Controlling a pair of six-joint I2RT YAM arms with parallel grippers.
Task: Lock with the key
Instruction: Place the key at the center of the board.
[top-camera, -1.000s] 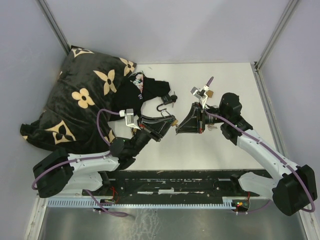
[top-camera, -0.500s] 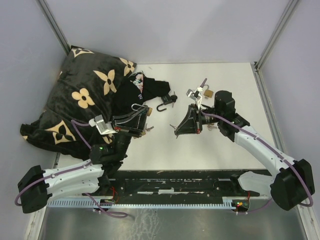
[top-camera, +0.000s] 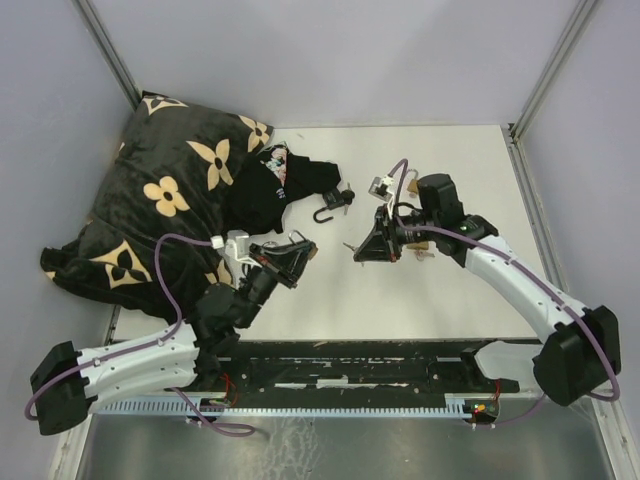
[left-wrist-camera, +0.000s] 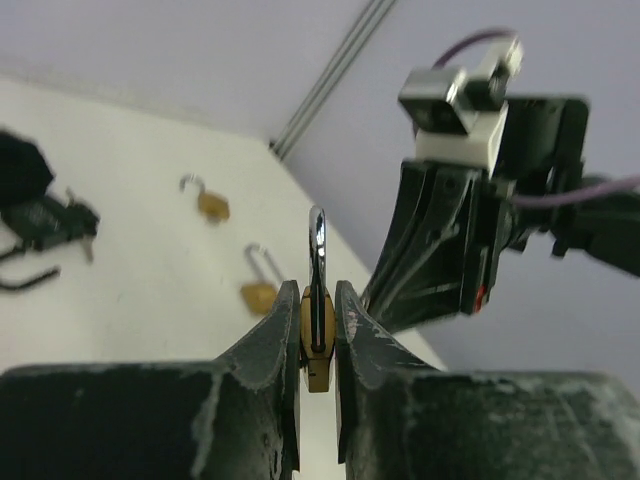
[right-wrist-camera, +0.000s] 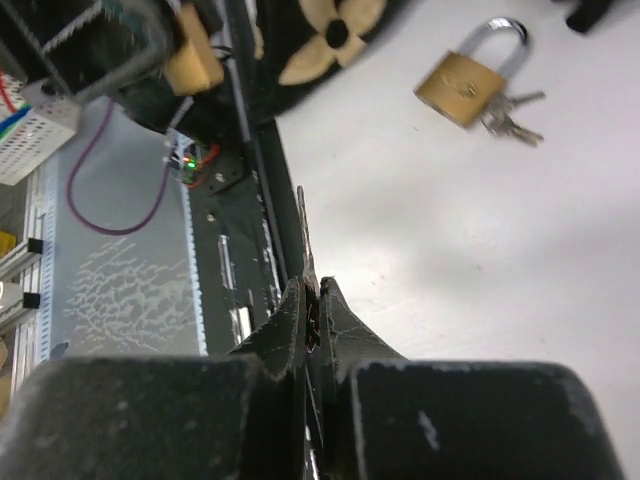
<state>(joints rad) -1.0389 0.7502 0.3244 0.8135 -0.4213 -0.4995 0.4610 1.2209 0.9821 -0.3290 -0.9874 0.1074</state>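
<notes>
The padlock (left-wrist-camera: 317, 350) clamped in the left gripper (left-wrist-camera: 317, 300) had a yellow brass body with a dull satin finish and a brightly polished steel shackle. The gripper's fingers (left-wrist-camera: 262, 350) were black plastic, matt, with a grainy, scuffed surface. The key (right-wrist-camera: 305, 240) pinched by the right gripper (right-wrist-camera: 311, 295) was thin bare metal, grey and dull. A second padlock (right-wrist-camera: 462, 72) lying on the table showed brushed brass and a glossy shackle. The table (top-camera: 470, 160) was white, smooth and matt. The cushion (top-camera: 170, 170) was black plush cloth with a soft sheen.

left fingers (top-camera: 290, 255) drawn back from right fingers (top-camera: 375, 245)
</notes>
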